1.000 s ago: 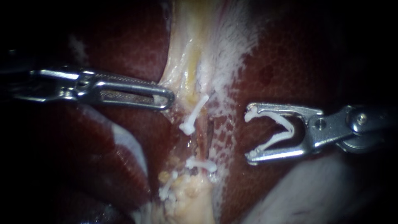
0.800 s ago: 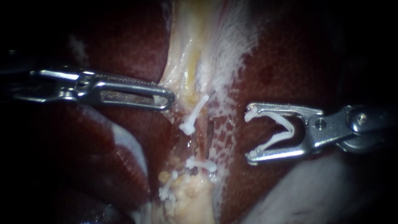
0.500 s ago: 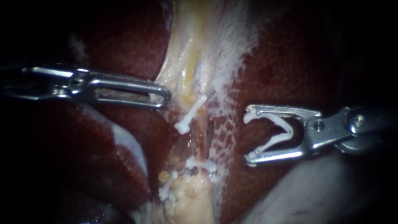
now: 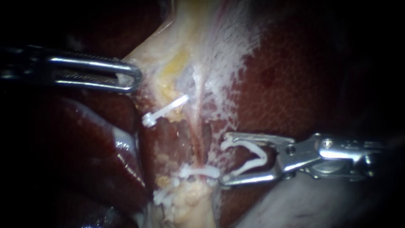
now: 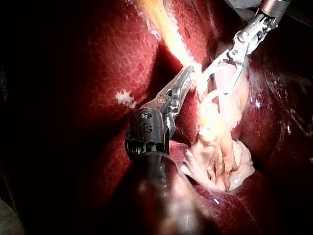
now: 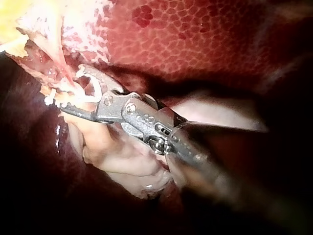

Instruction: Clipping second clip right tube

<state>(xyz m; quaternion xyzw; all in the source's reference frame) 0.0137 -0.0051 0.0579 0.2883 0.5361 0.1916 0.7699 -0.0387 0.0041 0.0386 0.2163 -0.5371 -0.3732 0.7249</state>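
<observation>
My right instrument (image 4: 222,162) holds an open white V-shaped plastic clip (image 4: 262,155), one leg along each of its wide-spread jaws. Just ahead of the tips runs the thin pink tube (image 4: 197,137), which I take for the right tube; it is not yet between the clip's legs. A closed white clip (image 4: 200,171) crosses it just beside the lower jaw tip. Further on, another closed white clip (image 4: 164,112) lies slantwise. Beyond that, my left instrument (image 4: 133,78) is clenched, apparently on the edge of the pale yellowish tissue sheet (image 4: 190,50), holding it taut over the dark red liver (image 4: 295,84).

To clip well:
- Advance until the tube sits deep in the clip.
- Stay clear of the neighbouring clip.
- See both tips past the tube before closing.

No brand, label or writing shows on tissue or clips.
</observation>
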